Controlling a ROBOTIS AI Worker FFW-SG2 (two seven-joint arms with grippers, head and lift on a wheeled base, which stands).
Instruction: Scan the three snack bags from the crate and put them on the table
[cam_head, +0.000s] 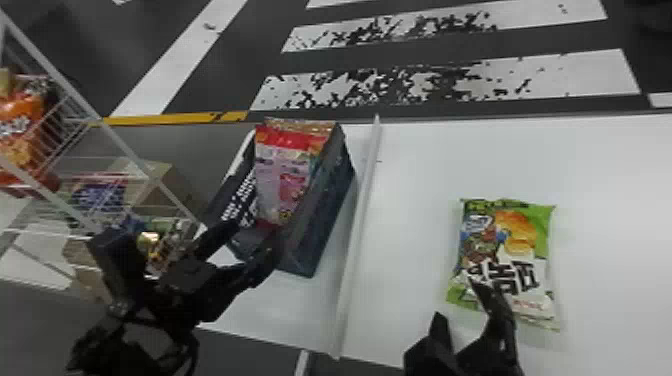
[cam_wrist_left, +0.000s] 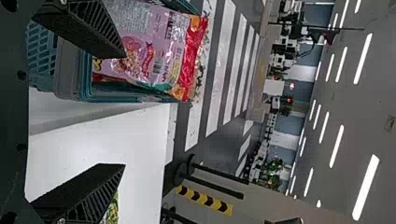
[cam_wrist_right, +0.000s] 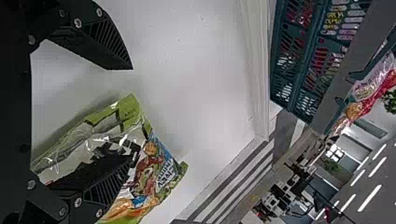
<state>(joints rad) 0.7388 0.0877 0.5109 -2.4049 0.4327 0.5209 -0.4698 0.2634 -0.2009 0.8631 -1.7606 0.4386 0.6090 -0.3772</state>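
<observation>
In the head view my left gripper (cam_head: 255, 240) stands open at the near end of the dark crate (cam_head: 320, 220), where a pink and red snack bag (cam_head: 285, 175) stands upright. The left wrist view has that gripper (cam_wrist_left: 123, 112) with its fingers wide apart, one overlapping the pink bag (cam_wrist_left: 159, 51). A green snack bag (cam_head: 505, 260) lies flat on the white table (cam_head: 415, 175). My right gripper (cam_head: 457, 300) is open at this bag's near left corner. In the right wrist view one finger of the gripper (cam_wrist_right: 130, 112) overlaps the green bag (cam_wrist_right: 154, 172), with nothing held.
A raised white ledge (cam_head: 357, 225) runs between the crate and the table area holding the green bag. To the left stands a white wire rack (cam_head: 75, 105) with orange bags and other goods. Behind the table lies a floor with white stripes.
</observation>
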